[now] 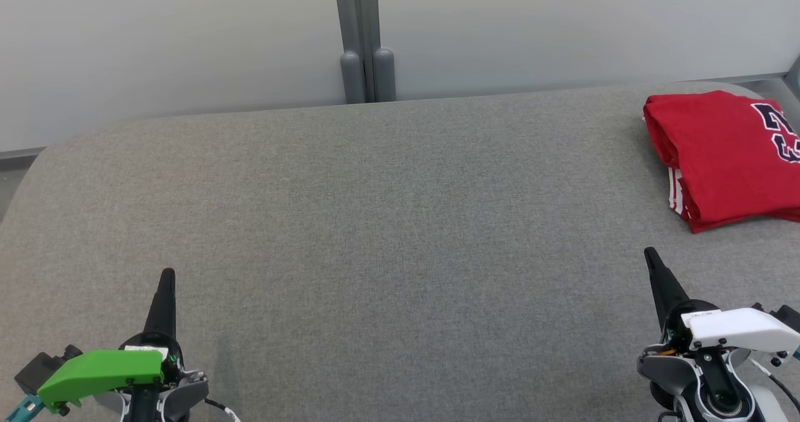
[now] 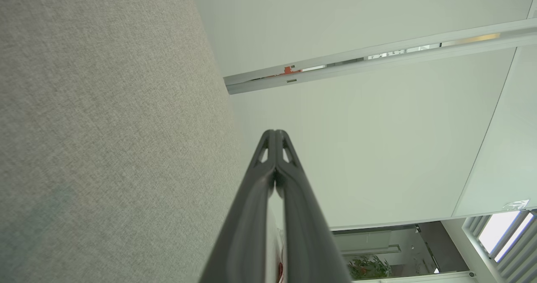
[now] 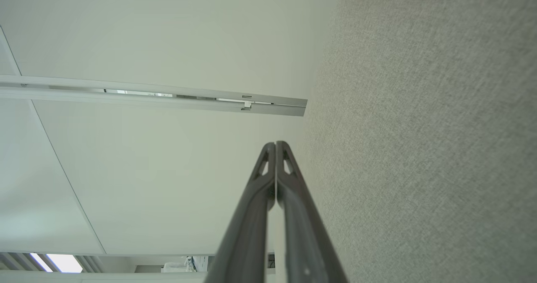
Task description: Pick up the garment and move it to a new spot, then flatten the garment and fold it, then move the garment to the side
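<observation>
Red shirt (image 1: 725, 156) is laid folded at far right of grey table (image 1: 387, 222); left gripper (image 1: 167, 278) and right gripper (image 1: 651, 256) are closed empty, near edge.

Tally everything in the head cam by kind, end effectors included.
Red folded garment: 1
End effectors: 2 (left end effector, right end effector, both shut, empty)
Grey fabric surface: 1
Total: 4

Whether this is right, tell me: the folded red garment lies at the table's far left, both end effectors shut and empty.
Wrong side. The garment lies at the table's far right, as the head view shows. The rest stands: folded, red, left end effector and right end effector shut and empty.
</observation>
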Robot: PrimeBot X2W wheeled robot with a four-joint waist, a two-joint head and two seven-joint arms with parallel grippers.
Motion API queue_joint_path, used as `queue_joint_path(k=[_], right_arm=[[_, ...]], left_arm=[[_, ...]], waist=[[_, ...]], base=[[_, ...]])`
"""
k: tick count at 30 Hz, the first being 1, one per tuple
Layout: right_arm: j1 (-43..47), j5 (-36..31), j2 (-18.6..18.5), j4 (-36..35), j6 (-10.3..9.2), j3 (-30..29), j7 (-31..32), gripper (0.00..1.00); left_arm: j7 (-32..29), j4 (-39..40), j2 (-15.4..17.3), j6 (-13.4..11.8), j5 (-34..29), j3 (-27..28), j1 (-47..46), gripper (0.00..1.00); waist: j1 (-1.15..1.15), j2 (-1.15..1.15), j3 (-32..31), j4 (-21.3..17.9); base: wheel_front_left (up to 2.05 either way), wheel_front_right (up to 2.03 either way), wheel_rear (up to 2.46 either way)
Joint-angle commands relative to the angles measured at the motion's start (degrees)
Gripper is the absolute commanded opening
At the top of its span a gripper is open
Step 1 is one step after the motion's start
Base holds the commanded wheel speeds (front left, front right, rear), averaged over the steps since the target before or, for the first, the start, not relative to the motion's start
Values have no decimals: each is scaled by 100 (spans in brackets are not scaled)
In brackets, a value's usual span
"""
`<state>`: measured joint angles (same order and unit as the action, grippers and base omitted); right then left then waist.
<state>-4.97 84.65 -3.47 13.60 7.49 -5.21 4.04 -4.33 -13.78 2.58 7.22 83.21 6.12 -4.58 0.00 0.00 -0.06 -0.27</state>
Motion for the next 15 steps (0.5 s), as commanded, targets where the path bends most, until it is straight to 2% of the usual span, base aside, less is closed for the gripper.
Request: queue_joint_path(k=[1,15], right_arm=[[-77,118,3,3,1,-30,43,0],[-136,631,26,37,0,-93,202,0]], left_arm=[[-37,-4,46,35,152,31,-114,0],[-185,-28,49,40,735,48,-190,0]], waist=[[0,0,1,2],[0,0,17,20]], base=[[0,0,0],[0,0,0]])
